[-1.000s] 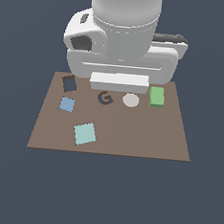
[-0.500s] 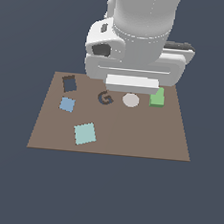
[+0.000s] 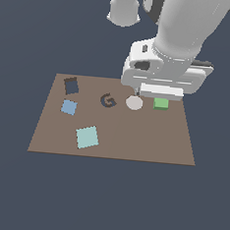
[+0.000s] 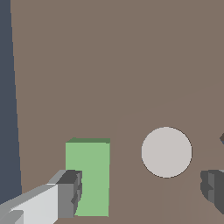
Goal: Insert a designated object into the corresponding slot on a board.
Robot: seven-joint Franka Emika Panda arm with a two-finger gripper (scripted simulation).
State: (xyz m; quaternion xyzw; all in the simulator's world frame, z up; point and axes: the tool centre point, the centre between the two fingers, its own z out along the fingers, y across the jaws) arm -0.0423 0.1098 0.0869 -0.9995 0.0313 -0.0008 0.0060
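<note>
The gripper [image 4: 142, 190] hangs low over the far right part of the brown board [image 3: 134, 138], with its fingers spread wide and holding nothing. One finger [image 4: 70, 192] is above part of the green block [image 4: 89, 175]; the block lies flat, next to a pale round disc [image 3: 134, 103]. The dark square slot [image 3: 71, 85] is well apart, at the far left.
</note>
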